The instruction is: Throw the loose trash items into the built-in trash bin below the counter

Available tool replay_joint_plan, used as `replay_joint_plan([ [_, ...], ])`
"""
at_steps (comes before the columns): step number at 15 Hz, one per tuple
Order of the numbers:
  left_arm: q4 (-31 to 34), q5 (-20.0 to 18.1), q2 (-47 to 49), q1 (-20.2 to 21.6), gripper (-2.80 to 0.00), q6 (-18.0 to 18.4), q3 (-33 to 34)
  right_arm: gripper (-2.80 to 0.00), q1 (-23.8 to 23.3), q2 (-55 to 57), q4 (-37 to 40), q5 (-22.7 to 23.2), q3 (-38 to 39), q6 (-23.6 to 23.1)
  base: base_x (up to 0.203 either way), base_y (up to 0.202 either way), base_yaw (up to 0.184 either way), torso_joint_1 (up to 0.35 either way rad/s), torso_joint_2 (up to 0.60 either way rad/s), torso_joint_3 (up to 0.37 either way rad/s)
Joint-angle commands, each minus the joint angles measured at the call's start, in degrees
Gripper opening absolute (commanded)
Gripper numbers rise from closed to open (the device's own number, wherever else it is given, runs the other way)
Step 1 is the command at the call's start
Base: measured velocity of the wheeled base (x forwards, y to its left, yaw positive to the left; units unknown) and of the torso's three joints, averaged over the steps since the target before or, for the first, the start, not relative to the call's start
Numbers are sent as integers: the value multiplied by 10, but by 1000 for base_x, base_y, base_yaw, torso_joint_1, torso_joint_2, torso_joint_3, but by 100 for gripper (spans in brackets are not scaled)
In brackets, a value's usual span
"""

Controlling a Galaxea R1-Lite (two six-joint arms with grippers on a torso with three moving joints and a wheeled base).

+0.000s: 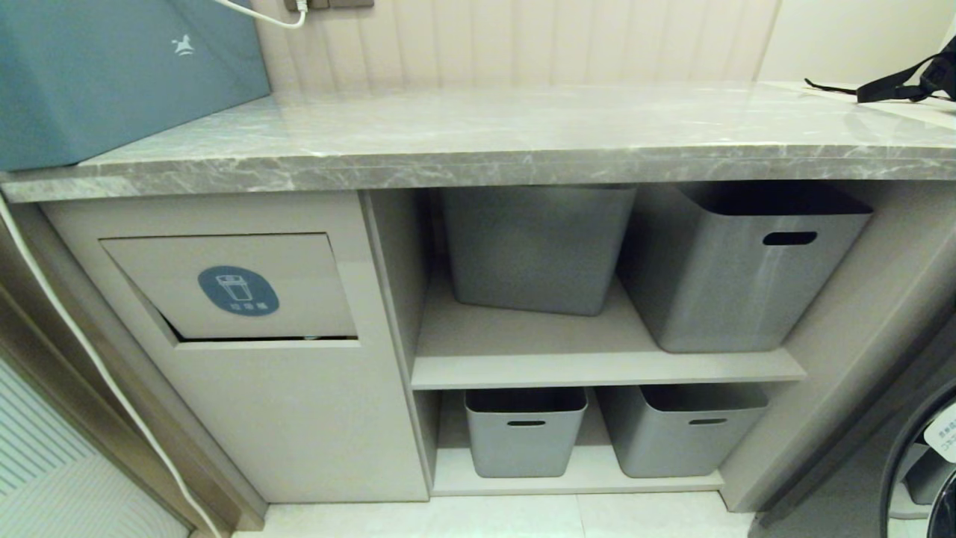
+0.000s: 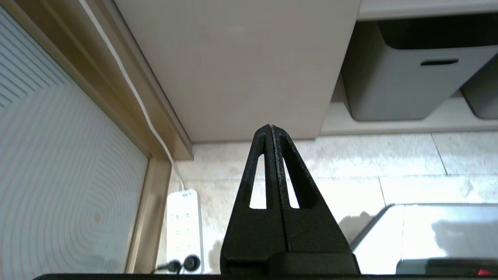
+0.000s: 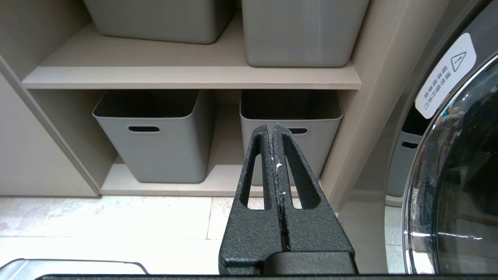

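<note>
The built-in trash bin point(image 1: 231, 288) is a beige tilting flap with a blue oval sticker, set in the cabinet front under the grey marble counter point(image 1: 493, 127). The flap stands slightly ajar at its lower edge. No loose trash items show in any view. My left gripper point(image 2: 270, 127) is shut and empty, held low in front of the cabinet's plain lower panel point(image 2: 241, 66). My right gripper point(image 3: 271, 126) is shut and empty too, facing the lower shelf's grey tubs. Neither arm appears in the head view.
Grey tubs point(image 1: 747, 269) point(image 1: 526, 430) fill the open shelves right of the bin. A teal-blue box point(image 1: 112, 75) sits on the counter's left end, a black bag strap point(image 1: 896, 86) at its far right. A white power strip point(image 2: 183, 225) lies on the floor. A washer door point(image 3: 455, 175) is at right.
</note>
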Motion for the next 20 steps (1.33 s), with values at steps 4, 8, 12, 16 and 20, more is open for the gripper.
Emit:
replay_joint_plan([
  [4, 6, 3, -2, -62, -280, -3, -1, -280, 0, -1, 0, 0, 0, 0, 0, 0, 0, 0, 0, 0],
  [8, 22, 20, -169, -70, -280, 5, 2, -280, 0, -1, 0, 0, 0, 0, 0, 0, 0, 0, 0, 0],
  [12, 25, 33, -175, -72, -280, 2, 7, -280, 0, -1, 0, 0, 0, 0, 0, 0, 0, 0, 0, 0],
  [16, 25, 33, -175, -72, -280, 2, 7, -280, 0, -1, 0, 0, 0, 1, 0, 0, 0, 0, 0, 0],
  [20, 25, 33, -175, -72, -280, 2, 7, -280, 0, -1, 0, 0, 0, 2, 0, 0, 0, 0, 0, 0],
])
